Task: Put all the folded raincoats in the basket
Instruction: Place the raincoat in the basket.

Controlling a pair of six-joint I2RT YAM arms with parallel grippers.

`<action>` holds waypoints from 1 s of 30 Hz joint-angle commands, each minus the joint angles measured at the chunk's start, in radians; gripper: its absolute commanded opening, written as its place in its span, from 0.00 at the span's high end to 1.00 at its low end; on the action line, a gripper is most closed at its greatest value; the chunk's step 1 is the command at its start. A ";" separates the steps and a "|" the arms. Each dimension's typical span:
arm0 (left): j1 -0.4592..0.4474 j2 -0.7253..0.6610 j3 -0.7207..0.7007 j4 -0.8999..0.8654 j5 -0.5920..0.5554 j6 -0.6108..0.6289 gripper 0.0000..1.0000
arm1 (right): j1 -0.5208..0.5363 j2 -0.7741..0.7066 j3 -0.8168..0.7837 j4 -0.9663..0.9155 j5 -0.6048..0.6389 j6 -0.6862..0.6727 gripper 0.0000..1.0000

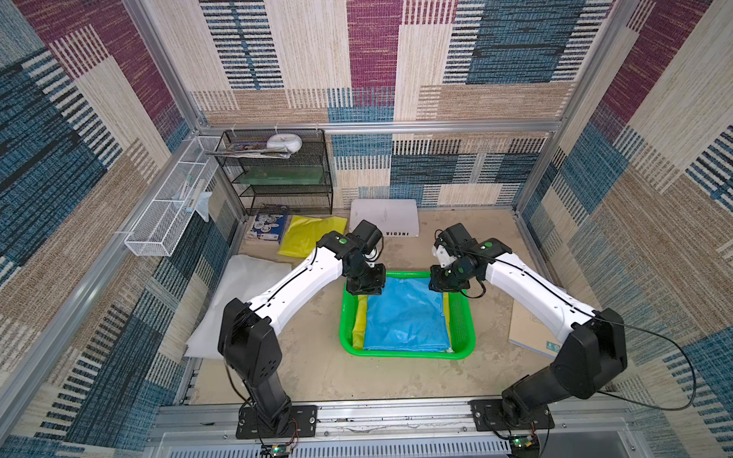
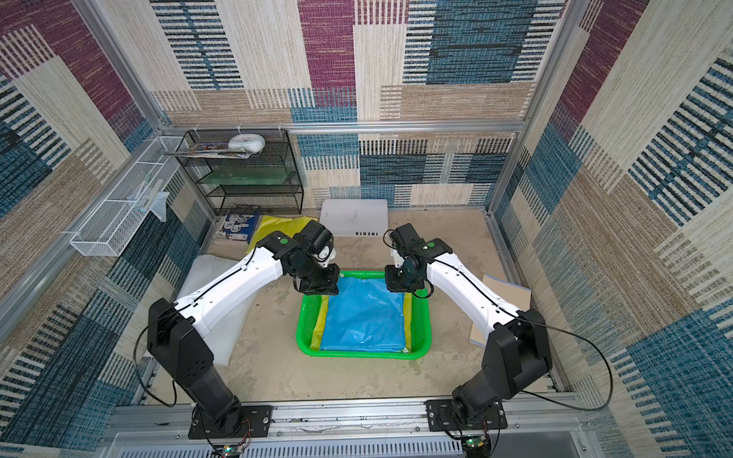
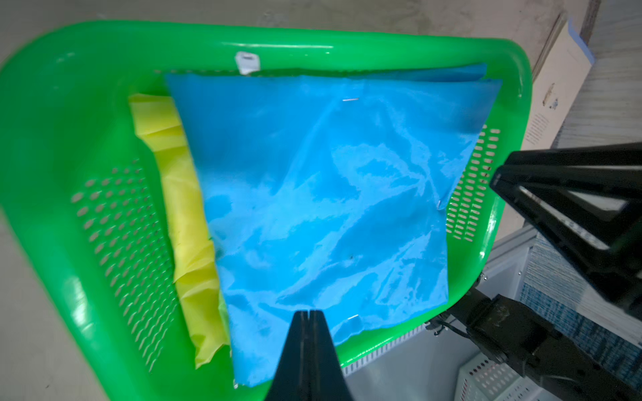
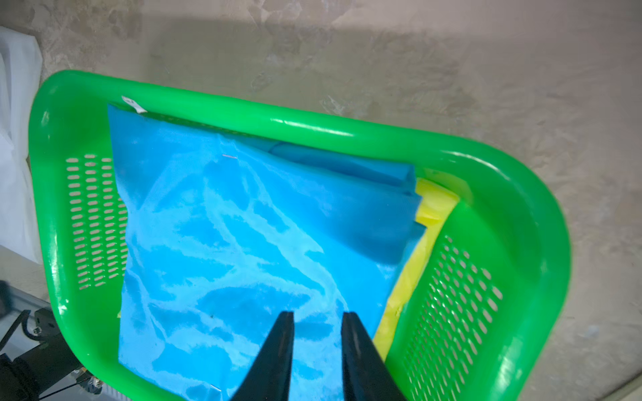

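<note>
right tool, parted, over blue raincoat in basket.

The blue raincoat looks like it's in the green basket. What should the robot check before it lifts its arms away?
1. Blue raincoat inside the basket: ok. It lies on a yellow raincoat.
2. Folded flat: ok, only wrinkled.
3. Right gripper free of the raincoat: ok. Its jaws are apart with nothing between them.
4. Left gripper free of the raincoat: ok. Its jaws are shut above the raincoat with nothing between them.
5. Far edge below the rim: ok. It shows between the grippers in both top views.
</note>
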 commanded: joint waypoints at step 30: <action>-0.101 -0.169 -0.258 0.153 0.043 -0.046 1.00 | 0.053 -0.175 -0.277 0.179 -0.267 0.103 0.85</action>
